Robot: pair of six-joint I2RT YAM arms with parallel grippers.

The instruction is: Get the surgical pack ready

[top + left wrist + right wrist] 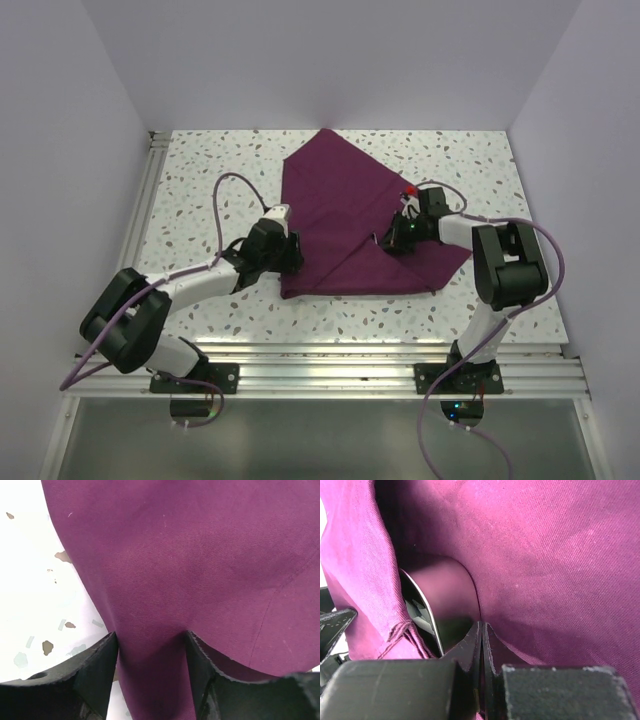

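The surgical pack is a plum-purple cloth lying part-folded in the middle of the table, one point toward the back wall. My left gripper sits at its left edge. In the left wrist view it is open, with a band of the cloth running between its fingers. My right gripper rests on the cloth's right half by a fold corner. In the right wrist view it is shut, tips pinched into the cloth. A hemmed flap rises at the left.
The speckled white table shows around the cloth and beside my left finger. Under the raised flap sits a shiny curved metal surface reflecting purple. Walls close in the table at the left, back and right.
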